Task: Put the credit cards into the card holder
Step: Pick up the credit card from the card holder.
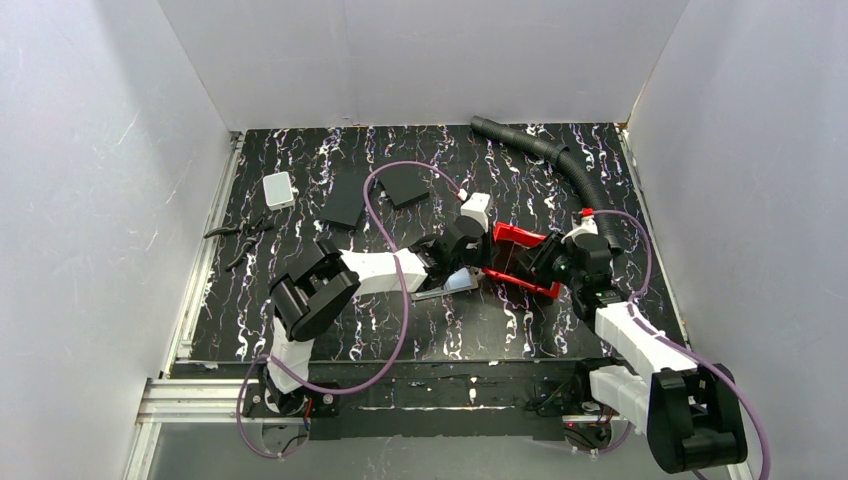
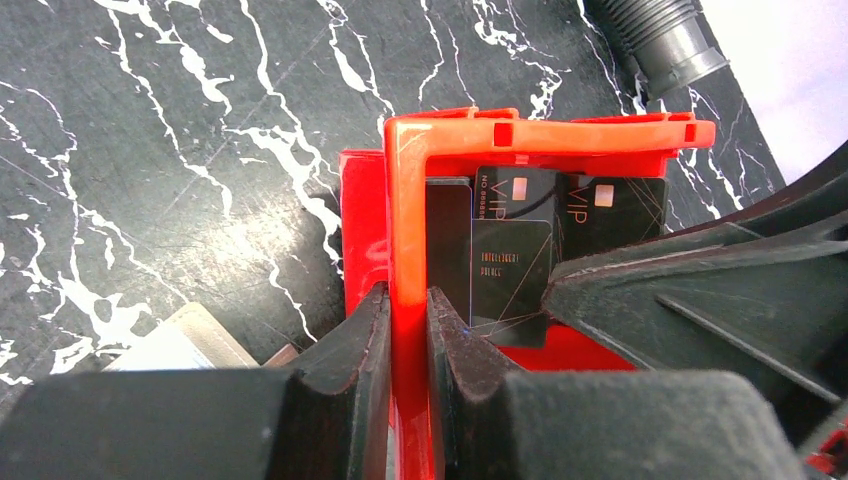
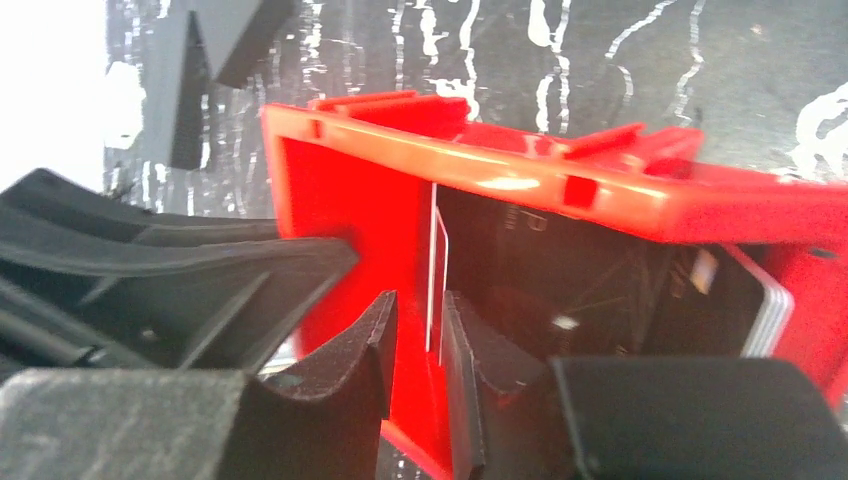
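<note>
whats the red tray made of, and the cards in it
The red tray: likely moulded plastic, glossy, with bright highlights and moulded slots along its rim. The credit cards: probably thin plastic, dark printed faces with a slight sheen, pale edges; the exact material is open.

The tray is glossy red plastic; the credit cards smooth and shiny.

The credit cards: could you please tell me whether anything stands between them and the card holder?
Yes: a wall of the red tray, clamped by the left gripper, stands between the credit cards inside it and the card holder outside.
</note>
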Robot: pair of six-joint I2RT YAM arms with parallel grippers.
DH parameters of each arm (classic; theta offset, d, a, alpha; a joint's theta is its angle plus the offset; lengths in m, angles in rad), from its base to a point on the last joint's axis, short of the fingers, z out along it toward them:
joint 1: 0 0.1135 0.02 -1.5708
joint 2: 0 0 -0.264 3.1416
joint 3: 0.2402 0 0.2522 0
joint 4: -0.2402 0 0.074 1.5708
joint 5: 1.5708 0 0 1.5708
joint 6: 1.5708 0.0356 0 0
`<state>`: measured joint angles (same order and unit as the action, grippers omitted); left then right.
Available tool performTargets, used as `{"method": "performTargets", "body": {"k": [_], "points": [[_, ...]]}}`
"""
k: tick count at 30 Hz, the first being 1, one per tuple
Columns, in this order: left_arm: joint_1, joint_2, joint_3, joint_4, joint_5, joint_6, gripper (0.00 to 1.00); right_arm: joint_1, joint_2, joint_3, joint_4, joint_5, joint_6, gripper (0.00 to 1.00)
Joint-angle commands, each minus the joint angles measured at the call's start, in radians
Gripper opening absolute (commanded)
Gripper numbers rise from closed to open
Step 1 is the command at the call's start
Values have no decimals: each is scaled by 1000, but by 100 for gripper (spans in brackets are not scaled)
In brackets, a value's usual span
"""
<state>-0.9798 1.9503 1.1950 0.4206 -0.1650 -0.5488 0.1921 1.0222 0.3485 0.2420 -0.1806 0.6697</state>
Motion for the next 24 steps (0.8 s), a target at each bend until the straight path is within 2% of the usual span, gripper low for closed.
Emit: {"method": "performTargets", "body": {"k": [1, 9, 15, 20, 24], "points": [[-40, -94, -4, 109, 97, -14, 0, 8, -37, 1, 81, -78, 45, 32], [-40, -104, -9, 121, 122, -18, 0, 6, 49, 15, 119, -96, 55, 31], [-40, -105, -9, 121, 122, -16, 0, 6, 45, 53, -27, -10, 1, 29], [-39, -105, -13, 110, 68, -32, 0, 7, 7, 70, -125, 40, -24, 11], [-39, -86, 21, 34, 36, -62, 0, 7, -24, 163, -336, 117, -70, 1]]}}
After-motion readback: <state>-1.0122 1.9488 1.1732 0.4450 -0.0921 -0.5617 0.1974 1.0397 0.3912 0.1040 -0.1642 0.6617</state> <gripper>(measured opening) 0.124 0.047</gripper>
